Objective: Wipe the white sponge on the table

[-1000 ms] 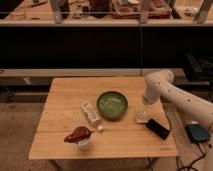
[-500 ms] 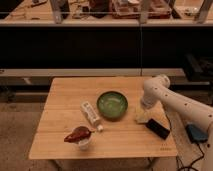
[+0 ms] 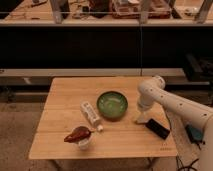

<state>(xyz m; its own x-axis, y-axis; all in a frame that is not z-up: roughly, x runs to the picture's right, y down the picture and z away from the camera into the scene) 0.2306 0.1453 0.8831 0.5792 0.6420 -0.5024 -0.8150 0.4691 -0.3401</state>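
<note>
On the light-wood table (image 3: 65, 100) the white sponge (image 3: 140, 119) lies between green bowl (image 3: 112, 105) and black phone (image 3: 158, 128). The gripper (image 3: 142, 111) hangs wide-jawed over it; a skewed descent could knock the phone

Lab-like workroom: cluttered benches (image 3: 100, 14) behind light-wood table (image 3: 67, 95).

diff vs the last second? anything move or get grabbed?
The pincer edged slightly left toward the green bowl, coming down to the white sponge on the table's right side. No visible grab or release. The bowl, white bottle, black phone and cup stayed put.
</note>
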